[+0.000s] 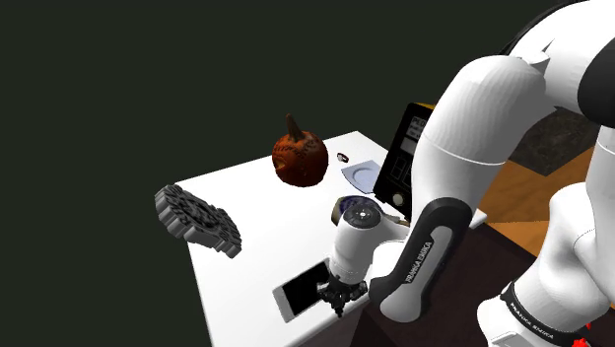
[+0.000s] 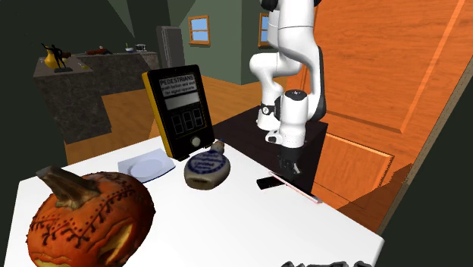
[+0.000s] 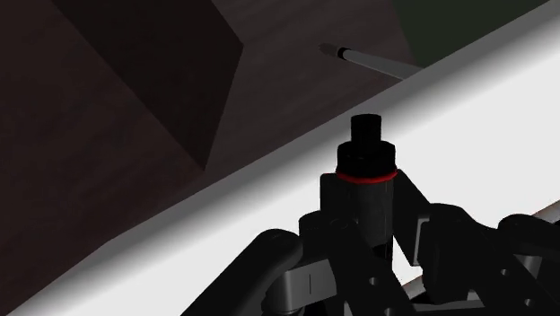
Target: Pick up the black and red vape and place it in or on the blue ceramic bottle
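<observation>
The hand (image 1: 336, 293) hung low over the near edge of the white bench (image 1: 256, 197), closed on the black vape (image 3: 366, 171). In the wrist view its jaws pressed against either side of the body below the red ring. That grip left the tip free, which would probably suit setting it down later. The vape sat at bench level beside a flat white slab (image 1: 299, 290); I could not tell whether it had left the surface. Further in, the blue-patterned bottle (image 2: 207, 168) seemed to lie on its side, so resting the vape on it looked likelier than dropping it inside. Just beyond were a white plate (image 2: 144, 167) and a yellow-edged signal box (image 2: 182, 110), then a carved pumpkin (image 1: 299, 156).
</observation>
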Controlling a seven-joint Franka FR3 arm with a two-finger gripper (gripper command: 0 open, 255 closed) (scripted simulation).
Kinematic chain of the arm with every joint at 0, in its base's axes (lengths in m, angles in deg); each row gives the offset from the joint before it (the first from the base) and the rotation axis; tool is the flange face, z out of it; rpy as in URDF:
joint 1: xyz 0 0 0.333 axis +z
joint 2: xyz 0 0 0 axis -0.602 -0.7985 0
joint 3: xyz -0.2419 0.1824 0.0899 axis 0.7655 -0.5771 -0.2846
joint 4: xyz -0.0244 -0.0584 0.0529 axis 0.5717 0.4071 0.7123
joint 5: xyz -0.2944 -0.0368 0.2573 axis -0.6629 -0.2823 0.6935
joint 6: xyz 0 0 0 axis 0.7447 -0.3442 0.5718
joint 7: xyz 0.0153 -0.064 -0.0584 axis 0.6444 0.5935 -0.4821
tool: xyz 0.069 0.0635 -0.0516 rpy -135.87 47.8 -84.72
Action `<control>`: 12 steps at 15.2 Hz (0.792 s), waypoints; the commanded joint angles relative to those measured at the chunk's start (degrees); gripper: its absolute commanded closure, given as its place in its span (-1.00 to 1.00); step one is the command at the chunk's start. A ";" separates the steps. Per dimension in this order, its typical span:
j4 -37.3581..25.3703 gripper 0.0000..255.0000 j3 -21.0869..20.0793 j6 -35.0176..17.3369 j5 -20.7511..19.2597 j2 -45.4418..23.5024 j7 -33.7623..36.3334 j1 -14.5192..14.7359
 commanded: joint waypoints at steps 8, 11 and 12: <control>0.71 1.00 0.01 1.15 0.07 1.30 0.19 0.15; 1.55 1.00 -0.06 3.56 0.12 4.55 0.29 0.12; 1.81 1.00 -0.07 4.39 0.13 5.63 0.33 0.12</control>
